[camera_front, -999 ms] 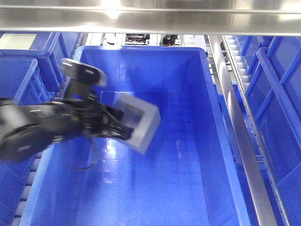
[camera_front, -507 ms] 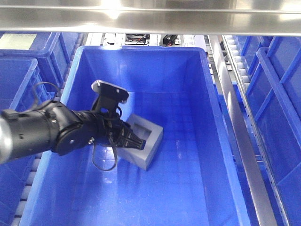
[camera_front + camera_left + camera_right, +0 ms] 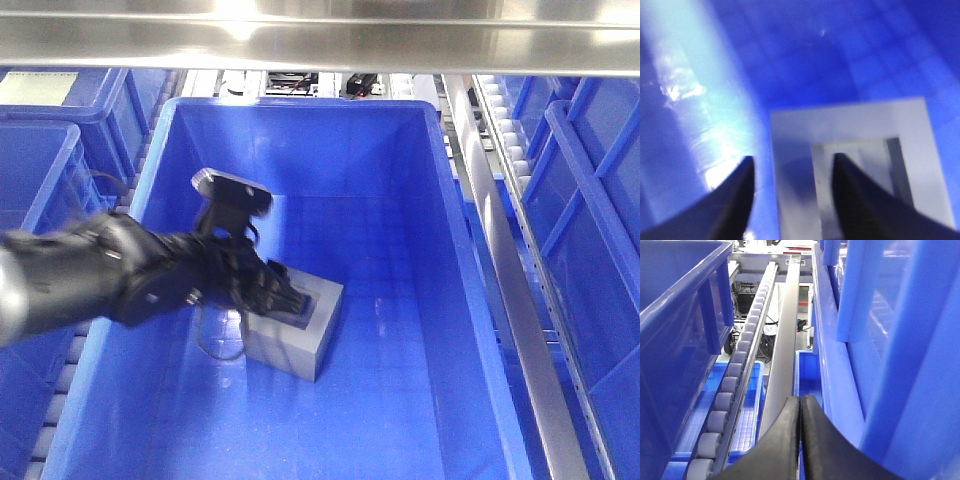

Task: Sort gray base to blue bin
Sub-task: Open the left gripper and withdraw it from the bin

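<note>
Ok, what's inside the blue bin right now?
The gray base sits on the floor of the blue bin, with the left tool at its recess. Whatever lies beneath the arm and block is hidden.
</note>
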You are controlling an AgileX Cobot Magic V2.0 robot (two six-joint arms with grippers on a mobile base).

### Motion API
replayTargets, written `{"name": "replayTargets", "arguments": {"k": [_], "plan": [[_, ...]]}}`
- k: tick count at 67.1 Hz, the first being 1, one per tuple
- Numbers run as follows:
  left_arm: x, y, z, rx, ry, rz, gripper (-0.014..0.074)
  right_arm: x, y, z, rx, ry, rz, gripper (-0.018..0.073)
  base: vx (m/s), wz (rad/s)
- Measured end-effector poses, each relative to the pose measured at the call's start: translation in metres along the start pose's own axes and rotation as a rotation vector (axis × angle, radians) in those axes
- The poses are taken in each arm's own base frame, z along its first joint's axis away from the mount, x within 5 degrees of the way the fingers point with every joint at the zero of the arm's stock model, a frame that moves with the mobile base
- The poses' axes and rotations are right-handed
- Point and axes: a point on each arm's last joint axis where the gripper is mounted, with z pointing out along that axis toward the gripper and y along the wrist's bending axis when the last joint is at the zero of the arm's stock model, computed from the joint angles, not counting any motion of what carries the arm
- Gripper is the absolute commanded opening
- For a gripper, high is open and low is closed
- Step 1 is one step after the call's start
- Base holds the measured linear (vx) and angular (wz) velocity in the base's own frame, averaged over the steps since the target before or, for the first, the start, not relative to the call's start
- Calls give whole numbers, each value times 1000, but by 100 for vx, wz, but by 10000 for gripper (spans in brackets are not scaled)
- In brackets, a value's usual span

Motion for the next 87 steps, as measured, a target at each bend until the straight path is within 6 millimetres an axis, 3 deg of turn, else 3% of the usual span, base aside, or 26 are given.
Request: {"name": "replayTargets", "arguments": {"k": [18, 28, 42, 71, 87], "plan": [[-14, 3, -49, -11, -64, 21, 386, 0, 0, 0, 0, 0, 0, -5, 0, 0], [-7, 6, -77, -1, -123, 22, 376, 0, 0, 0, 0, 0, 5, -5, 0, 0], [25, 11, -115, 20, -206, 28, 375, 0, 0, 0, 0, 0, 0, -5, 0, 0], [103, 27, -213, 54, -506, 11, 375, 0, 0, 0, 0, 0, 0, -5, 0, 0], [148, 35, -243, 64, -661, -4, 375, 0, 0, 0, 0, 0, 5, -5, 0, 0]]}}
